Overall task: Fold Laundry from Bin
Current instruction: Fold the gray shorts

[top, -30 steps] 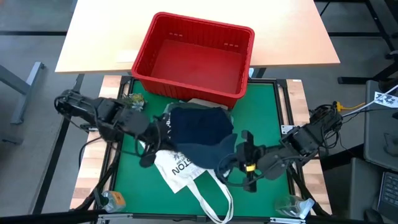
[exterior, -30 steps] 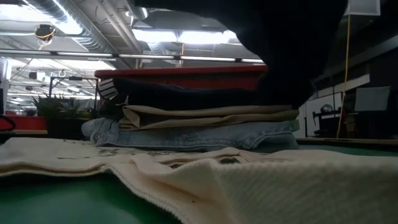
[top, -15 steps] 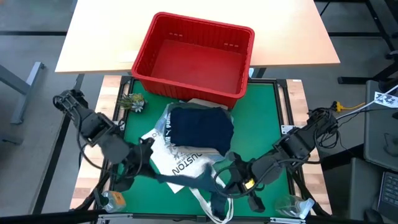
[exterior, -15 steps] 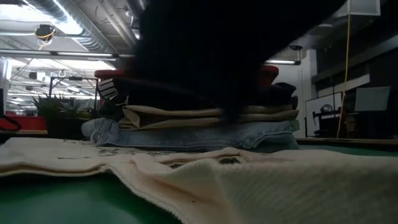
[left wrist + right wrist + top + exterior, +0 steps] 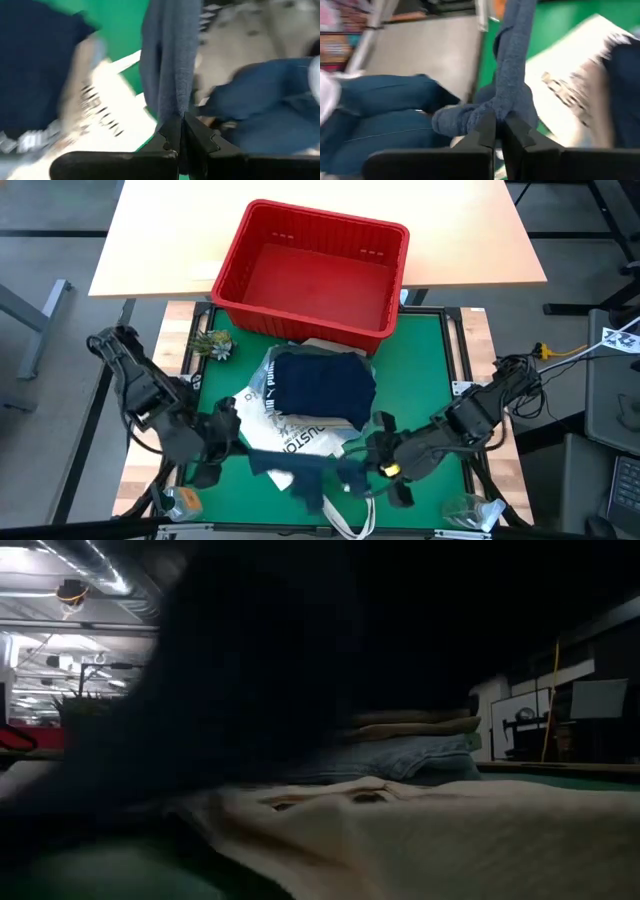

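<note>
A dark blue-grey garment [image 5: 300, 470] hangs between my two grippers near the table's front edge, over the white tote bag [image 5: 290, 442]. My left gripper [image 5: 235, 442] is shut on its left end and my right gripper [image 5: 362, 465] on its right end. Behind them stands a stack of folded laundry [image 5: 322, 385] with a navy piece on top; the low view shows jeans [image 5: 420, 755] and beige cloth [image 5: 420, 726] lower in the stack. The red bin [image 5: 310, 270] stands at the far edge. In the low view the hanging garment [image 5: 250, 670] hides most of the scene. My left gripper pinches a bunched fold of the garment [image 5: 172, 107] between its two fingers, coming slanting down. The cloth runs away from the fingertips as a narrow gathered strip, lifted off the table. My right gripper pinches a bunched part of the garment [image 5: 506, 107] between its two fingers, slanting downward. The cloth rises from the fingertips in a gathered strip, and a lump of it sags beside them.
A small green plant [image 5: 213, 343] sits at the mat's far left. Clear plastic items lie at the near left corner [image 5: 180, 500] and near right corner [image 5: 468, 510]. The tote's straps [image 5: 345, 510] trail to the front edge. A person's jeans [image 5: 385, 120] show beyond the table.
Both grippers have moved toward the table's near edge, the left one also swinging leftward. They have carried the dark garment with them through the air. It hung in front of and above the stack and now hangs gathered between them over the tote bag.
</note>
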You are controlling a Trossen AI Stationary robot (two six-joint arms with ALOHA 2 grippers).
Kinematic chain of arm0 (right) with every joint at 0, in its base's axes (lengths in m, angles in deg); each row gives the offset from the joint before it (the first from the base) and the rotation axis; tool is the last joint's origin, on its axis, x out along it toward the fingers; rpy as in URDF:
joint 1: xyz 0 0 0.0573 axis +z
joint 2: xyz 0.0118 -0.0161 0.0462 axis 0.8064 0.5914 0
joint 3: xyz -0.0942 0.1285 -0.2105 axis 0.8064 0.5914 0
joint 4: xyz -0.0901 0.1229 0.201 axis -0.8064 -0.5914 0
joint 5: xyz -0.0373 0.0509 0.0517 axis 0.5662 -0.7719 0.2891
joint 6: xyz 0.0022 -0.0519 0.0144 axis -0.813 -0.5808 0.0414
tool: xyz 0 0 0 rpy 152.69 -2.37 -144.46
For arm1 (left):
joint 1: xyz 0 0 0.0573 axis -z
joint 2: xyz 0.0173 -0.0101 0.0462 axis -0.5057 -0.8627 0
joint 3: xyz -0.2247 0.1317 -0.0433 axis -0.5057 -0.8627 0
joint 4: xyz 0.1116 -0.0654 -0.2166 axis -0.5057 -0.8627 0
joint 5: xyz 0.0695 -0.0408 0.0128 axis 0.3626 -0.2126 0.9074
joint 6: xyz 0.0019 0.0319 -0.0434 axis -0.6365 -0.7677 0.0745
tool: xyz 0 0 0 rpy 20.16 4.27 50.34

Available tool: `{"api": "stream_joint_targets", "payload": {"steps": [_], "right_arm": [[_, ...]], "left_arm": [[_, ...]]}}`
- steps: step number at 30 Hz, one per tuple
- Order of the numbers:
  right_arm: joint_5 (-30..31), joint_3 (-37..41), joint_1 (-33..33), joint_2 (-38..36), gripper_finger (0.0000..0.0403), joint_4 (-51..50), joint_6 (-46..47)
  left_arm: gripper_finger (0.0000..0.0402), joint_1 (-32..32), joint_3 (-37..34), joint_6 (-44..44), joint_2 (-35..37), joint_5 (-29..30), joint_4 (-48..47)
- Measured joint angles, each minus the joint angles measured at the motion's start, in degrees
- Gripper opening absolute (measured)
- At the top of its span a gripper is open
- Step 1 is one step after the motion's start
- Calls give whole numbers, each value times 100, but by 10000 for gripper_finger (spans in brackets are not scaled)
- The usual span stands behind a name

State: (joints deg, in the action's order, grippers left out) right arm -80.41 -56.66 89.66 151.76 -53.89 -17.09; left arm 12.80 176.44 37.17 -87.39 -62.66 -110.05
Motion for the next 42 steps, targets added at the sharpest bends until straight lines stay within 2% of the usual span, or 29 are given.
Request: {"api": "stream_joint_targets", "payload": {"steps": [3, 7, 12, 18, 25, 32, 42], "right_arm": [[227, 117, -55, 28, 14, -433, 236], [235, 390, -246, 64, 14, -604, 293], [144, 790, -559, 77, 14, -887, 853], [653, 906, -927, 77, 14, -1570, 990], [907, 906, -1453, 77, 14, -2242, 981], [1537, 906, -1925, 77, 14, -2681, 697], [1578, 908, -2528, 77, 14, -2737, -37]], "left_arm": [[2, -49, -49, 458, -119, 341, -509], [2, -139, -179, 776, -230, 705, -810], [2, -335, -473, 897, -247, 990, -839], [2, -698, -768, 909, -247, 1312, -1088], [2, -1307, -789, 863, -247, 1843, -1522], [2, -2071, -789, 71, -247, 1897, -1496], [2, -3024, -789, -313, -273, 1769, -1491]]}}
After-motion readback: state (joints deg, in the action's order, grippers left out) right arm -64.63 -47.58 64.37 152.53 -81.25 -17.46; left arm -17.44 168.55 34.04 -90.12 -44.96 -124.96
